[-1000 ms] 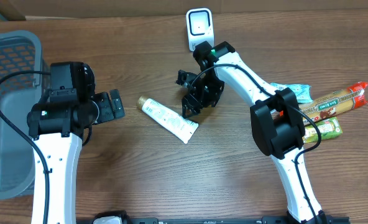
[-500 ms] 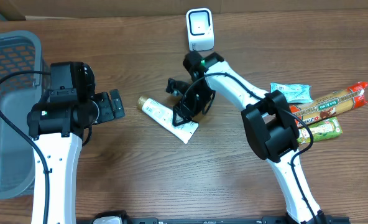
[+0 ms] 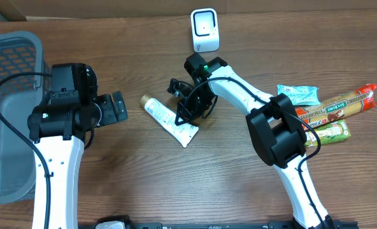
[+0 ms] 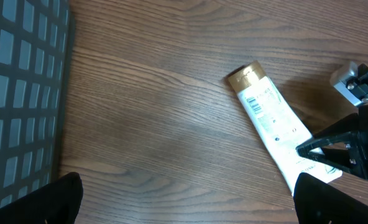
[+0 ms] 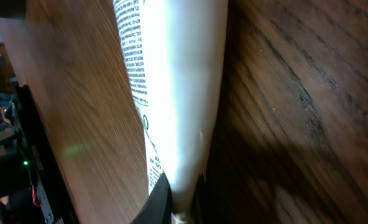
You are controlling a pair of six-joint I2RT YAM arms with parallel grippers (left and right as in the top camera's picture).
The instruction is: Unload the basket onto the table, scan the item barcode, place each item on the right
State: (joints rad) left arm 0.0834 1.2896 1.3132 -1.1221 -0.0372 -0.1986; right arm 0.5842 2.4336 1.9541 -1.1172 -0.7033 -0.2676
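Closest in, the right wrist view is filled by a white tube with small print down its side, lying on the table. The right gripper is clenched on the tube's flat crimped end, which narrows between the dark fingers. Overhead, the tube lies slantwise near mid-table, gold cap toward the left arm, with the right gripper on its tail.

The grasp looks made and the lift not yet begun, so the step in hand is picking up the item. The barcode sits just below the cap and faces up. My reading is that the next move calls for raising the tube by its tail and turning the wrist so that this printed patch faces the scanner; held so far from the cap, a soft tube may sag or swing.

Left of the tube, apart from it, the left gripper hangs released, jaws wide and empty. Well right of the tube lie several food packets in a cluster. Far left of it stands a grey mesh basket. Beyond the tube, toward the far edge, the white scanner stands upright.

The table is dark wood grain, matt. A paler brown board borders its far side; some cables and a dark frame show beyond the table edge.
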